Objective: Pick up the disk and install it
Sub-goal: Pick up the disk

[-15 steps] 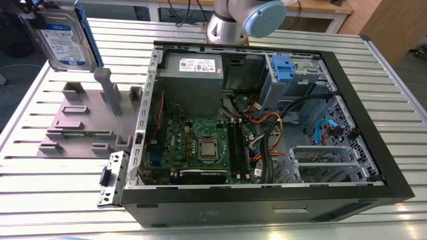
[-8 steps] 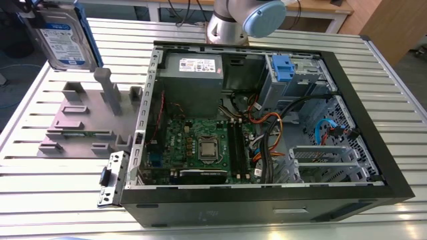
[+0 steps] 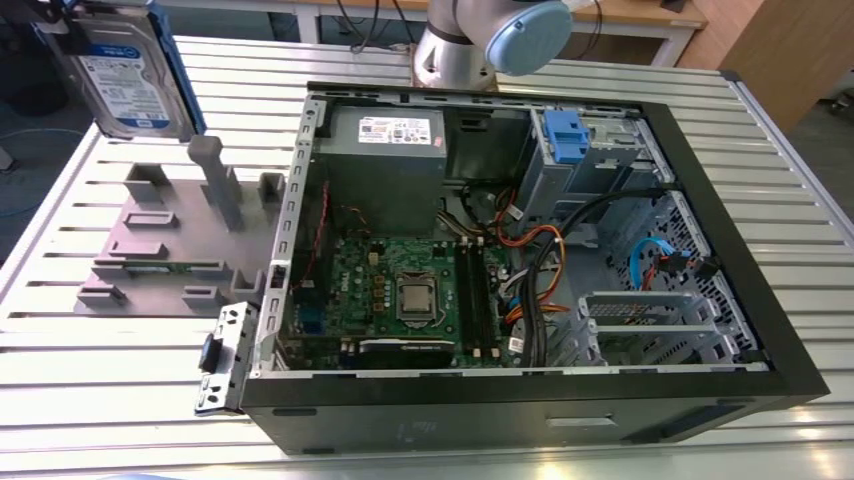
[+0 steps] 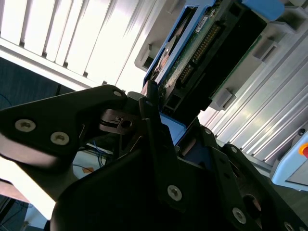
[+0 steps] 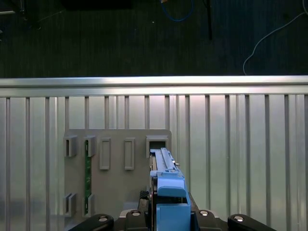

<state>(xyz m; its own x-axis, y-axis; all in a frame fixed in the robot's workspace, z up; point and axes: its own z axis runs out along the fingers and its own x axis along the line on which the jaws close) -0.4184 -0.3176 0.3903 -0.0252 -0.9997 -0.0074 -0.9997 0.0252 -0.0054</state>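
The disk (image 3: 127,70) hangs upright in the air at the exterior view's upper left, above the grey stand (image 3: 174,230). Its white-and-blue label faces the camera and the blue bracket runs along its edges. In the first wrist view I see the disk (image 5: 166,190) edge-on, with my gripper (image 5: 169,215) shut on it, over the stand's empty slot (image 5: 156,143). The second wrist view shows the disk's green circuit-board side (image 4: 202,53) rising from between the black fingers (image 4: 154,125).
An open computer case (image 3: 747,390) lies on the slatted metal table (image 3: 107,380), with motherboard, cables and a drive bay holding a blue bracket (image 3: 567,135). A green memory stick (image 3: 160,268) sits in the stand. The arm's base (image 3: 461,50) stands behind the case.
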